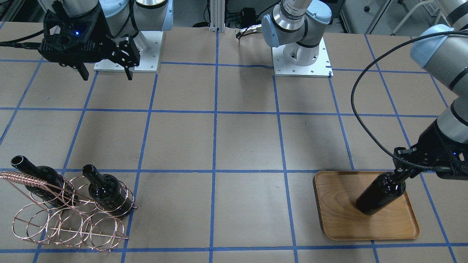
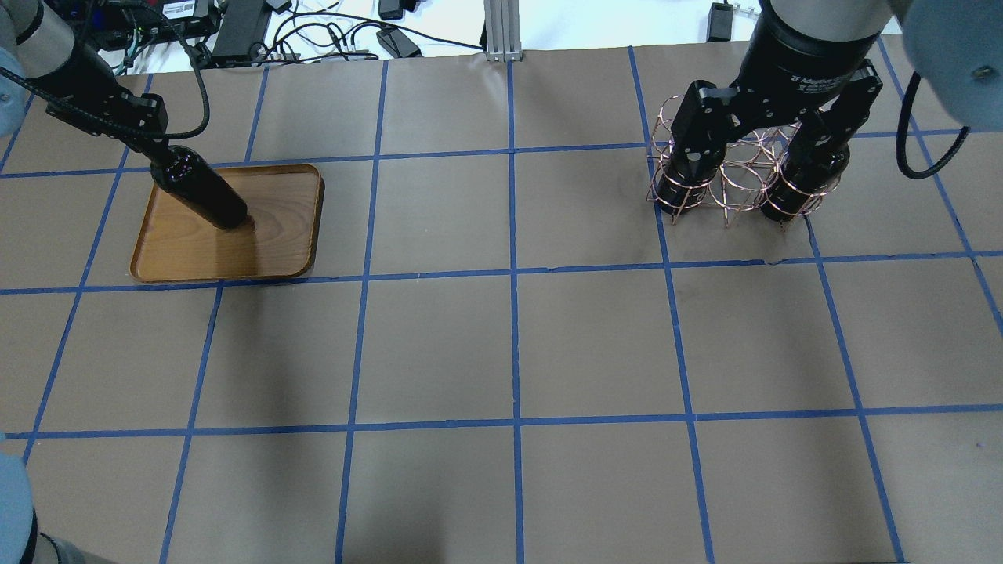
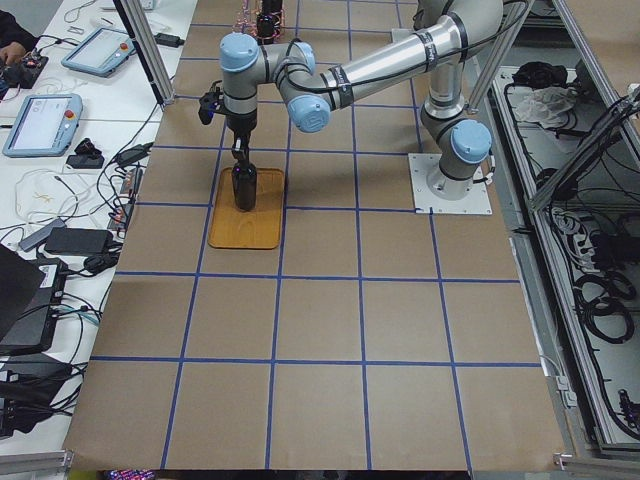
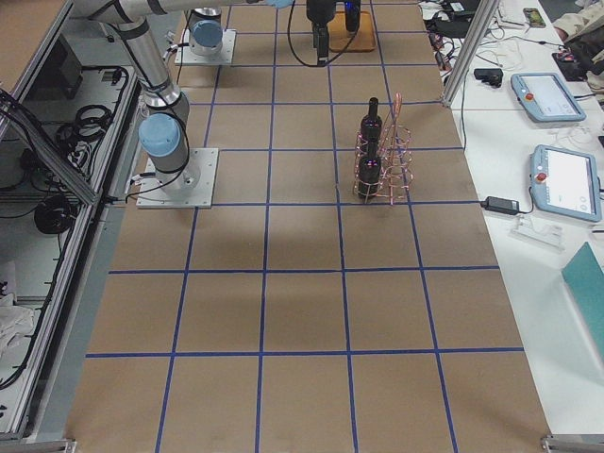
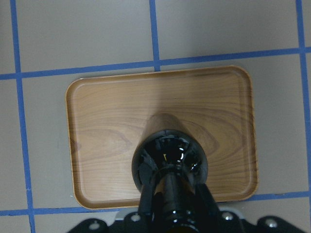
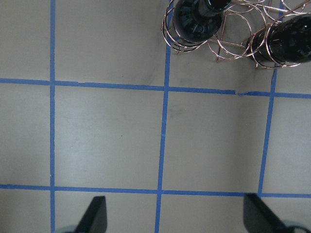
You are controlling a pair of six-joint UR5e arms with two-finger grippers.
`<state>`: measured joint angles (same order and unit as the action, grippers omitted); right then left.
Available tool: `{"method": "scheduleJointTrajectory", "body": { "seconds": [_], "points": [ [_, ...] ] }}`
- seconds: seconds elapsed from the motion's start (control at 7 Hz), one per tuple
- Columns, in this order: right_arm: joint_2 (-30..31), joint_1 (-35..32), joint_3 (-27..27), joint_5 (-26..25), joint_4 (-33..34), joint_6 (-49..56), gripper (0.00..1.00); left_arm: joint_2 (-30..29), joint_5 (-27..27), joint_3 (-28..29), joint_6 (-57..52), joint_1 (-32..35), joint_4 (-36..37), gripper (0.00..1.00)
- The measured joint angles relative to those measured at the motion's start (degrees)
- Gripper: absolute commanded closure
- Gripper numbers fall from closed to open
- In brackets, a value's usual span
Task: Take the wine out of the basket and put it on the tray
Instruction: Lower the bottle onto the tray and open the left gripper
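The left gripper (image 1: 400,176) is clamped on the neck of the wine (image 1: 380,195), which stands upright over the middle of the tray (image 1: 336,219); whether its base touches the wood cannot be told. Well apart from the tray, at the table's other end, the basket (image 1: 69,223) holds two more bottles (image 1: 106,190). The right gripper (image 1: 106,75) hangs above that end with its jaws spread wide.

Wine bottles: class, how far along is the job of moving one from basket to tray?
Done: one wine bottle is out of the basket, its base at the tray. In hand: the left gripper grips its neck. Left: release. Two other bottles sit in the basket; right gripper open.
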<state>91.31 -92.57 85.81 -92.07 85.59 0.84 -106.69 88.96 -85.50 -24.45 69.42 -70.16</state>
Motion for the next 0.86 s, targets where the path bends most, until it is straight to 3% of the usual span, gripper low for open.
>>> {"method": "scheduleJointTrajectory", "body": {
  "seconds": [0.43,0.86],
  "points": [
    [0.01,0.02,-0.03,0.02,0.28,-0.87,0.00,1.36,0.28,-0.26,0.02,0.04,-2.54,0.00],
    [-0.02,0.16,-0.07,0.75,0.27,-5.97,0.00,9.39,0.60,1.96,1.65,1.35,-16.59,0.00]
  ]
}}
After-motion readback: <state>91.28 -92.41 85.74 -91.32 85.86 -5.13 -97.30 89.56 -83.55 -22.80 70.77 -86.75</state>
